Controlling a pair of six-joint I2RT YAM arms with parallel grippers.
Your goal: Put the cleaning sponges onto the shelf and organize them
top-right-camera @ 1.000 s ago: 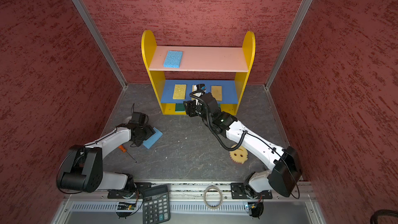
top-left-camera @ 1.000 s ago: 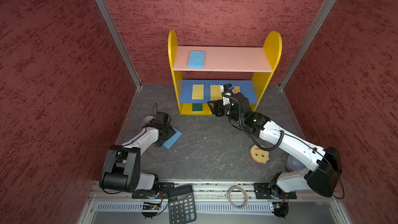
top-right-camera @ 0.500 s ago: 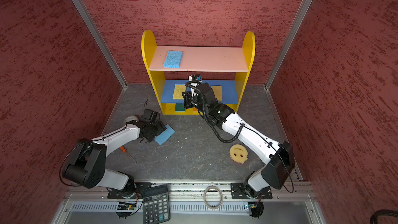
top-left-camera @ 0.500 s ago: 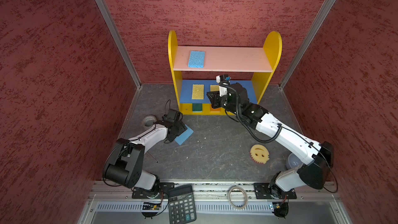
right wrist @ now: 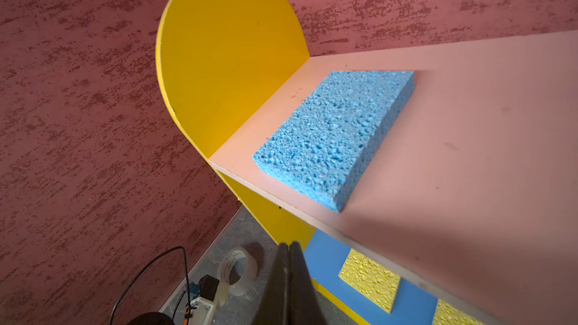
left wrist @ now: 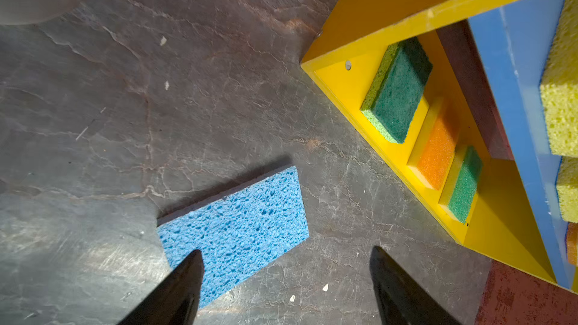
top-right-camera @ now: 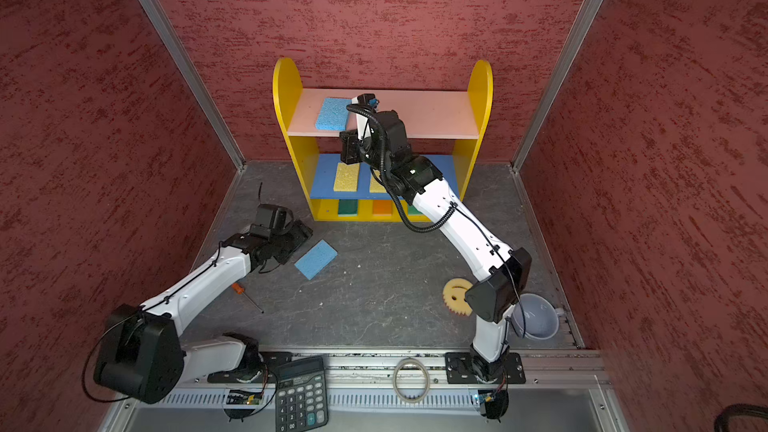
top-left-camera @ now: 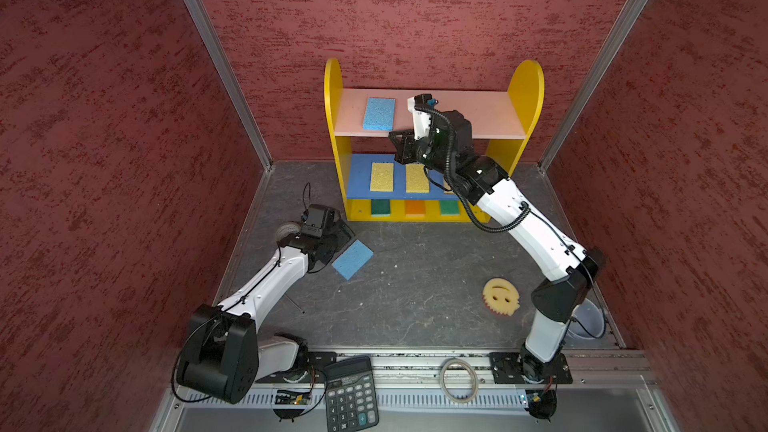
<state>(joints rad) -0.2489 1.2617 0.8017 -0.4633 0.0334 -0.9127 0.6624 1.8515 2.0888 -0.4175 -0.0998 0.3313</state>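
One screwdriver handle (top-right-camera: 237,288) only in a top view; left tool (left wrist: 285,250) spread by floor sponge (left wrist: 234,229), right tool (right wrist: 288,245) closed.

The right pincer (right wrist: 288,246) is higher than a second ago, up from the lower tiers of the shelf (top-left-camera: 524,89) to the front edge of the pink top board (top-left-camera: 482,118). Its jaws, then apart, now press together on nothing. The loose blue sponge (top-left-camera: 352,258) lies farther along the tabletop (top-left-camera: 415,284) toward the shelf, and the left pincer (left wrist: 285,250) is farther forward with it.
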